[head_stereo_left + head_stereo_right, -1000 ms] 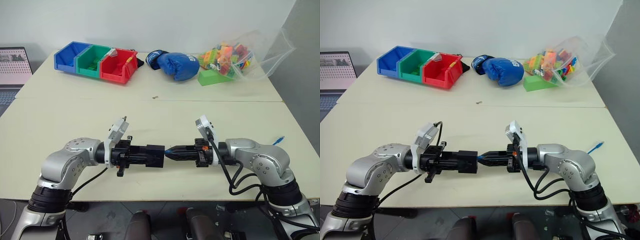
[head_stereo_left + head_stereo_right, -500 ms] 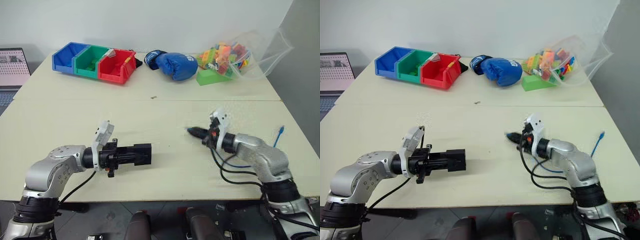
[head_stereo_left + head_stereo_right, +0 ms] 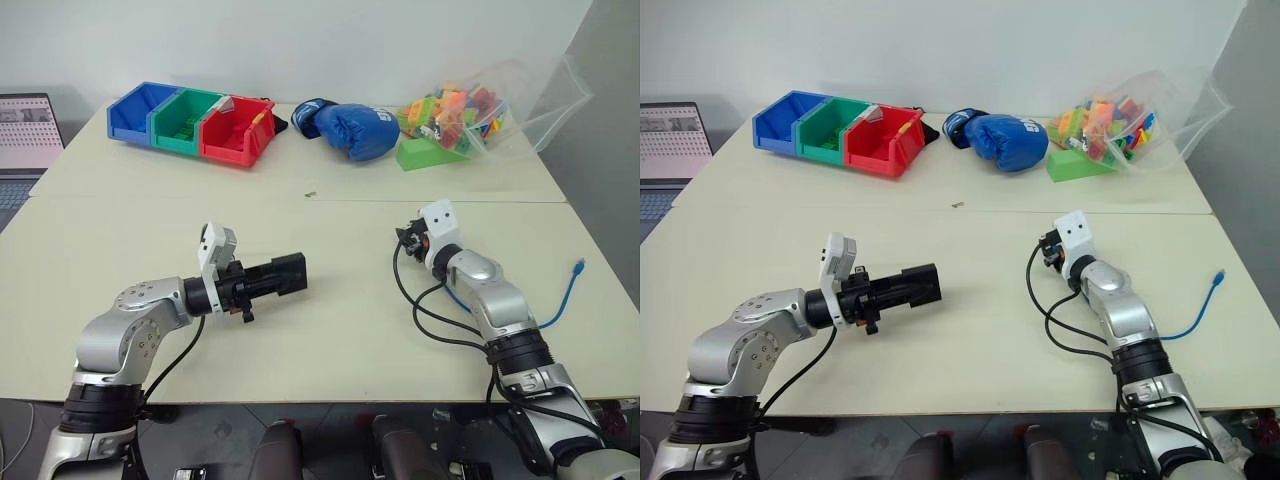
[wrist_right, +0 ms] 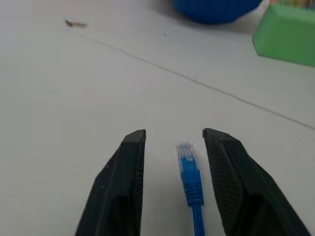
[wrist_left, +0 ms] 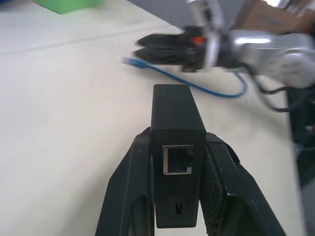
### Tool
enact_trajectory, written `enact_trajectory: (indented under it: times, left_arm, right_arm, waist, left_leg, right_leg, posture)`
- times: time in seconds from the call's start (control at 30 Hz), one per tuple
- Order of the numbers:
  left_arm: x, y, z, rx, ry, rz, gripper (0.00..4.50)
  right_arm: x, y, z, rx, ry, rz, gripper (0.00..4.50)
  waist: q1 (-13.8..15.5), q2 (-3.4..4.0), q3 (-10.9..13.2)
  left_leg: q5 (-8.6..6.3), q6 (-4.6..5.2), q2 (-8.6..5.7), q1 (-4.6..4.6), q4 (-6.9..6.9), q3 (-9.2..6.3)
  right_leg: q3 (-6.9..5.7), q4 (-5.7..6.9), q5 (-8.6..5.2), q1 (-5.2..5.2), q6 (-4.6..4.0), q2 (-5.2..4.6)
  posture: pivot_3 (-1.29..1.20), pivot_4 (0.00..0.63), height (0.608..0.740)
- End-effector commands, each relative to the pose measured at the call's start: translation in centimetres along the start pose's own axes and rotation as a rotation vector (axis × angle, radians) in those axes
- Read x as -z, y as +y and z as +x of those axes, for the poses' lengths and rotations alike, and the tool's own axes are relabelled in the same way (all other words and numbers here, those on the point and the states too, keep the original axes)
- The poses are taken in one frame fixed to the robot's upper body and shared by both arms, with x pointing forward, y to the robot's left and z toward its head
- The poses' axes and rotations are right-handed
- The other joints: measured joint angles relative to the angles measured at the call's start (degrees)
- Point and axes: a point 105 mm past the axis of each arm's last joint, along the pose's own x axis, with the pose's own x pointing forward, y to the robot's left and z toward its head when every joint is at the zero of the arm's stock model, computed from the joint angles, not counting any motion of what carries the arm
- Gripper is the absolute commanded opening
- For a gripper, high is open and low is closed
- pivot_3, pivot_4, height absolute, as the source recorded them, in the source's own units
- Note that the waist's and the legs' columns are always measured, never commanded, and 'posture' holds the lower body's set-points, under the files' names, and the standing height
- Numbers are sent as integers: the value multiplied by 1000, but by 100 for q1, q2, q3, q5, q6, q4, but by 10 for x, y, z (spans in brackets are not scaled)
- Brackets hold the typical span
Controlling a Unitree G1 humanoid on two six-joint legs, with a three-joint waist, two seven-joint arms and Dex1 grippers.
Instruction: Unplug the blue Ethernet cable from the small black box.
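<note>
My left gripper [image 3: 288,274] is shut on the small black box [image 3: 279,275] and holds it level above the table's near left. In the left wrist view the box [image 5: 176,118] sits between both fingers [image 5: 129,182], and its socket [image 5: 177,160] is empty. My right gripper [image 3: 404,238] hovers to the right of the box, well apart from it. Its fingers [image 4: 129,162] are open, and the clear plug of the blue Ethernet cable [image 4: 189,169] lies loose between them. The cable [image 3: 1206,303] trails along the table's right edge.
At the back stand joined blue, green and red bins [image 3: 195,122], a blue boxing glove [image 3: 352,128], and a clear bag of coloured blocks [image 3: 470,110] with a green block [image 3: 428,152]. A laptop [image 3: 28,132] sits at the far left. A seam [image 3: 300,199] crosses the table.
A second ago both grippers met tip to tip at the box. The right gripper has since pulled away to the right with the plug and opened. The left gripper has swung the box slightly forward.
</note>
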Motion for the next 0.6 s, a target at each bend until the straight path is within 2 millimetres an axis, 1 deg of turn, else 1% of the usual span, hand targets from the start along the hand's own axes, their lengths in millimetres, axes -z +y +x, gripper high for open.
enact_trajectory:
  times: [0.03, 0.07, 0.13, 0.27, 0.4, 0.47, 0.57, 0.6]
  left_arm:
    - [-25, 46, 4, -307, -114, 159, 785]
    - [-27, 56, 4, -365, -138, 176, 785]
    - [-30, 72, 5, -466, -178, 203, 785]
    - [-20, 91, 11, -569, -210, 211, 785]
    - [-8, 104, 15, -647, -197, 239, 785]
    - [1, 108, 17, -668, -196, 217, 785]
    - [11, 109, 20, -666, -197, 175, 785]
    - [15, 109, 20, -662, -193, 164, 1135]
  right_arm:
    - [-52, 34, -24, -242, -144, -26, 2823]
    - [-61, 49, -31, -333, -160, -21, 3035]
    - [-75, 70, -40, -446, -173, -16, 3455]
    - [-93, 93, -43, -538, -173, 9, 3455]
    - [-96, 98, -38, -541, -147, 8, 3455]
    - [-97, 99, -37, -543, -137, 4, 3455]
    - [-96, 98, -35, -534, -122, 0, 3455]
    - [-95, 98, -35, -529, -118, -2, 3493]
  waist:
    - [34, 0, 0]
    - [34, 0, 0]
    - [11, -1, -1]
    - [8, -1, -1]
    - [55, -3, -1]
    - [71, -3, -1]
    - [72, -3, -2]
    - [72, -3, -2]
  left_leg:
    - [0, 0, 0, -2, 1, -2]
    - [0, 0, 1, 0, 1, -2]
    - [0, 0, 5, 1, 1, -3]
    - [0, 0, 4, 3, 1, -2]
    - [0, 0, -2, 0, 5, -2]
    - [0, 0, -2, -5, 5, -3]
    - [0, 0, -4, -9, 5, -4]
    - [0, 0, -4, -9, 5, -3]
  right_leg:
    - [0, 0, 0, 0, 0, 1]
    - [1, 0, 0, 1, 0, 2]
    - [-2, 0, 1, 1, -1, 7]
    - [-4, 2, 2, 2, -2, 8]
    - [-10, 0, 5, 4, -2, 1]
    - [-13, -3, 6, 3, -3, 1]
    - [-18, -5, 9, 3, -8, 0]
    - [-17, -6, 9, 3, -8, -1]
  posture:
    - [0, 150, 740]
    - [0, 150, 740]
    - [0, 150, 740]
    - [0, 150, 740]
    - [0, 150, 740]
    - [0, 150, 740]
    - [0, 150, 740]
    - [0, 150, 740]
